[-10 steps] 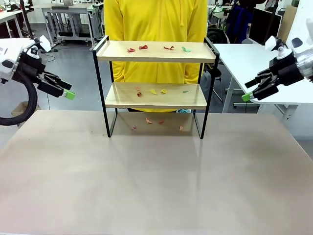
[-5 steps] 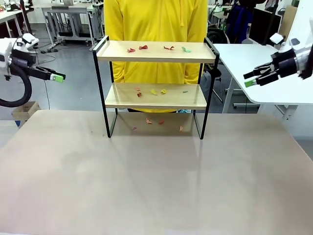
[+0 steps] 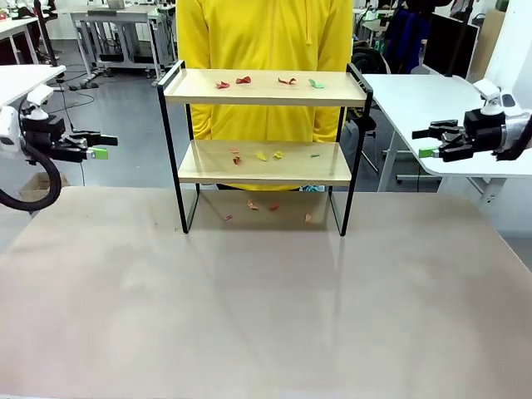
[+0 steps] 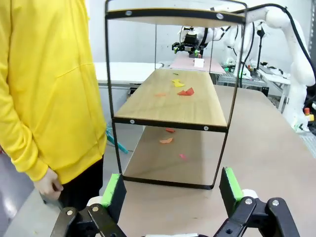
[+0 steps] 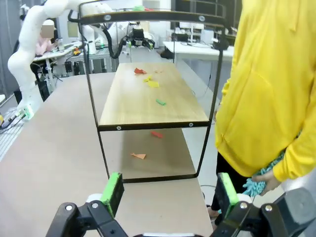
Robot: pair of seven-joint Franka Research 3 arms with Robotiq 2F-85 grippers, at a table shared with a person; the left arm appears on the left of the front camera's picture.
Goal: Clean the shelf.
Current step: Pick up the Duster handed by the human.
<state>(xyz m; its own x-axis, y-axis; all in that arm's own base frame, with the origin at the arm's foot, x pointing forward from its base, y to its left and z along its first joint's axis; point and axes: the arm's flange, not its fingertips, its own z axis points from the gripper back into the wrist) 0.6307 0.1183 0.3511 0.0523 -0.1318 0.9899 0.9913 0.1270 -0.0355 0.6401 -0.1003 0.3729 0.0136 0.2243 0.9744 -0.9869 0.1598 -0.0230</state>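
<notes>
We see the shelf (image 3: 199, 83) at the far middle of the table (image 3: 266, 316), with a person (image 3: 264, 33) just behind it. Our left gripper (image 3: 103, 145) hangs well to the shelf's left and our right gripper (image 3: 421, 142) well to its right, both with fingers apart and empty. Scraps of paper (image 3: 243, 81) lie on the shelf's top board, its lower board and the table beneath. We judge each scrap needs a slow, level reach between the side rails, without nudging the shelf

Shelf (image 3: 266, 87) – light matt wood boards, thin black metal frame.
</notes>
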